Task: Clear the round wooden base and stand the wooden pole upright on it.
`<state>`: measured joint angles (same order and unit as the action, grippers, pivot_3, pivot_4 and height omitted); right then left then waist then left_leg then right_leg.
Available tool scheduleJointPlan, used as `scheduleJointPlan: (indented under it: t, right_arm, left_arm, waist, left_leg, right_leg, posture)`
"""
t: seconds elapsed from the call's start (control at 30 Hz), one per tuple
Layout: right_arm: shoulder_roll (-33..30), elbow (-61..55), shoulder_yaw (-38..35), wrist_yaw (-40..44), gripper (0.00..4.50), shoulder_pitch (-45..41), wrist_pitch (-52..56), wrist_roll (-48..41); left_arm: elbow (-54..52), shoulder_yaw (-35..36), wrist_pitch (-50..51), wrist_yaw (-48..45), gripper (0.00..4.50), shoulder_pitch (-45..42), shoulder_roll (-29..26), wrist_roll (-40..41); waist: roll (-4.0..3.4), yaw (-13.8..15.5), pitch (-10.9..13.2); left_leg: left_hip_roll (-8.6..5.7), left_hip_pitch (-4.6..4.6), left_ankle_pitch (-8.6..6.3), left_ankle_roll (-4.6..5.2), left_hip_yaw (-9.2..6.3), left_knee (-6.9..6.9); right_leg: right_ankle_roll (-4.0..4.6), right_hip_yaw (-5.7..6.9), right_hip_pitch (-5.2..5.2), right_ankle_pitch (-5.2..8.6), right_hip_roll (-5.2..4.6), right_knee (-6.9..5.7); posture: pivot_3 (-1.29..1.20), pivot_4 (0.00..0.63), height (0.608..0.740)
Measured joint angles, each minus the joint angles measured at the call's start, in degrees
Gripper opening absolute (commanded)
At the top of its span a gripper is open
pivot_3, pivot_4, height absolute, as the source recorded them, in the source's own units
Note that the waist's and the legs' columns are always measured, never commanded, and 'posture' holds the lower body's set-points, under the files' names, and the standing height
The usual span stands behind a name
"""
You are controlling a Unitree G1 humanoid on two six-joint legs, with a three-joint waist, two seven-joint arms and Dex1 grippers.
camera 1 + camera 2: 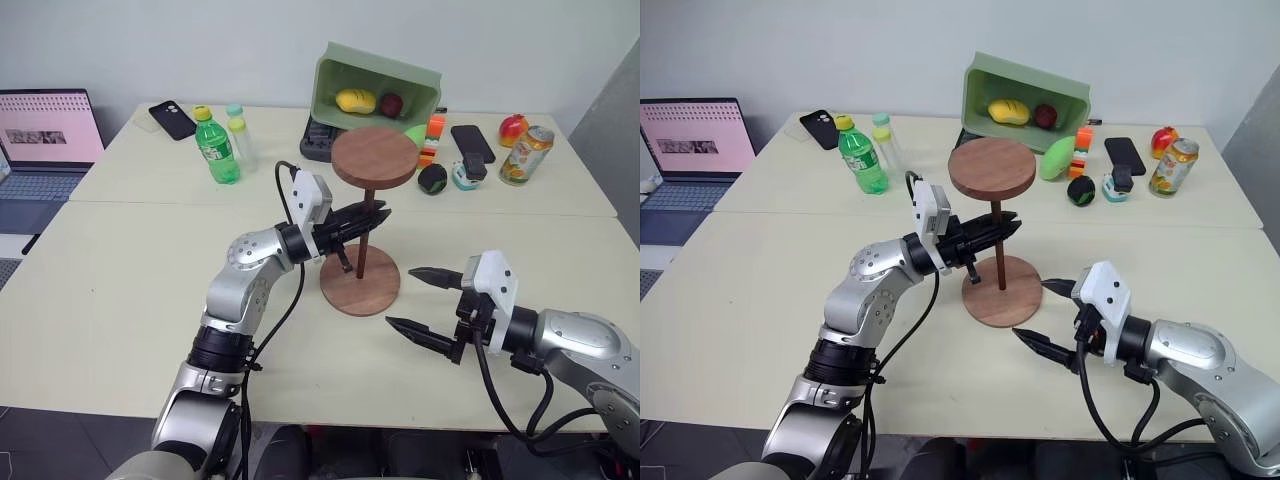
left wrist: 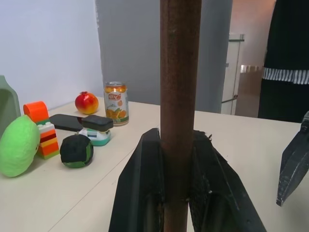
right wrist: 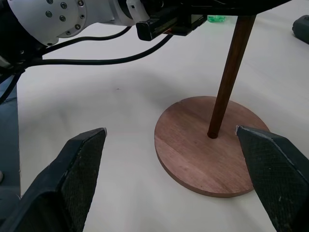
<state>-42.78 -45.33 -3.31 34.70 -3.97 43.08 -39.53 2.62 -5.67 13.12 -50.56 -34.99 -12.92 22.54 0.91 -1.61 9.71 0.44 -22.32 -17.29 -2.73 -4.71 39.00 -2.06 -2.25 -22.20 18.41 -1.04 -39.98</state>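
Left gripper (image 1: 372,219) clamped on the wooden pole (image 1: 364,250) at mid-height, fingers (image 2: 145,193) pressed to either side of the rod, which stands upright with its foot in the centre of the round wooden base (image 1: 360,282) directly below the grip and its fixed disc (image 1: 375,158) level just above. Right gripper (image 1: 418,300) spread wide and empty, low over the table (image 1: 120,300), just beside the base's near edge and apart from it, tips aimed toward the pole's foot. Beyond the left gripper, well apart: green bin (image 1: 375,95), orange can (image 1: 526,155), green bottle (image 1: 216,146).
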Motion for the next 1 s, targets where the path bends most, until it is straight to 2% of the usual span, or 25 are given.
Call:
scheduleJointPlan:
  t: [0.53,1.0]
  right_arm:
    - [-0.1,-0.7,0.0,-0.3,4.5,0.2,0.0,0.0]
    - [0.2,-0.8,0.0,-1.5,4.5,0.3,0.1,0.0]
  left_arm:
    - [-2.5,0.2,-0.4,1.7,0.28,3.2,-0.8,0.1]
    - [-1.0,-1.2,-1.3,2.8,0.28,3.1,-1.6,-0.9]
  waist:
    - [0.0,0.0,0.0]
    - [-0.01,0.0,-0.1]
  left_leg:
    - [0.02,0.42,-0.02,0.03,0.07,-0.1]
    - [0.03,1.0,-0.03,0.05,0.04,-0.19]
  right_leg:
    - [0.0,-0.02,0.27,0.0,0.02,0.02]
    - [-0.01,-0.03,0.91,0.01,0.04,0.17]
  posture:
    - [0.0,0.15,0.74]
    - [0.0,0.15,0.74]
